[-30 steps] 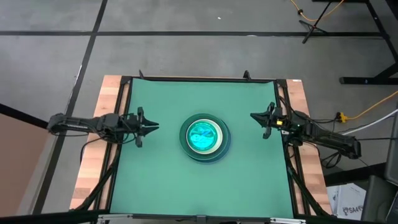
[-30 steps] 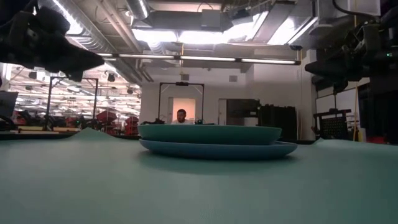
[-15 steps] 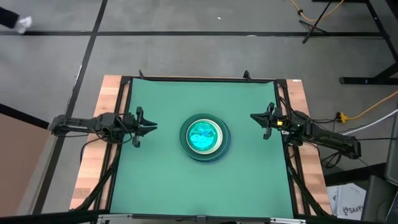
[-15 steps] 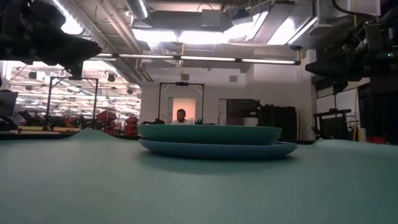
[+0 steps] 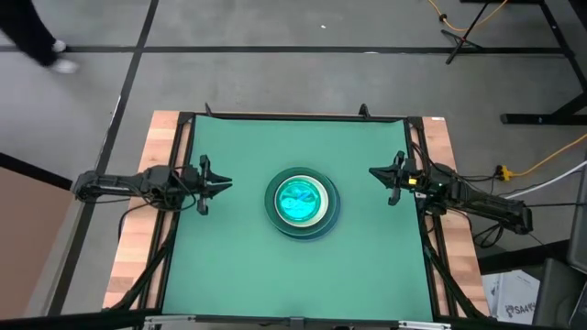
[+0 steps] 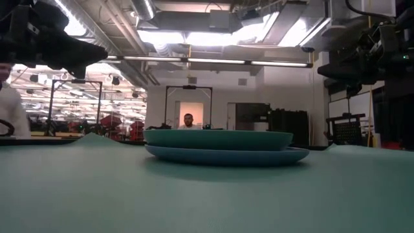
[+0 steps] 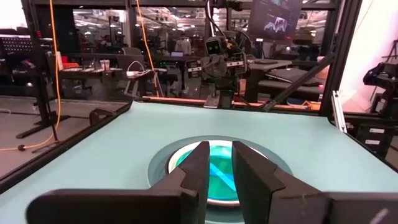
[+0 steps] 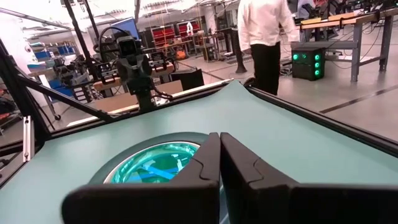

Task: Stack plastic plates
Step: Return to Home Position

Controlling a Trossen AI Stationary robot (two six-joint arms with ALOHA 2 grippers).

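The plates stand in one stack [image 5: 302,203] at the middle of the green mat. A translucent cyan plate [image 5: 300,199] lies on top, with white, dark green and slate-blue rims showing around it. In the low view the dark green plate [image 6: 218,138] rests on the slate-blue one [image 6: 226,155], whose bottom sits on the mat. My left gripper [image 5: 229,186] hovers left of the stack, pointing at it, its fingers a narrow gap apart [image 7: 221,146]. My right gripper [image 5: 371,171] hovers right of the stack, shut [image 8: 219,135]. Neither touches a plate.
The green mat [image 5: 238,266] lies inside a black frame [image 5: 186,128] on a wooden table [image 5: 138,238]. Bare mat surrounds the stack on every side. People stand in the room beyond, one in a white shirt [image 8: 264,31] and one far off [image 6: 188,121].
My left gripper has drawn back slightly toward the table's left edge and risen a little. The stack and my right gripper have kept still. A person has walked past on the floor beyond the table's far left corner.
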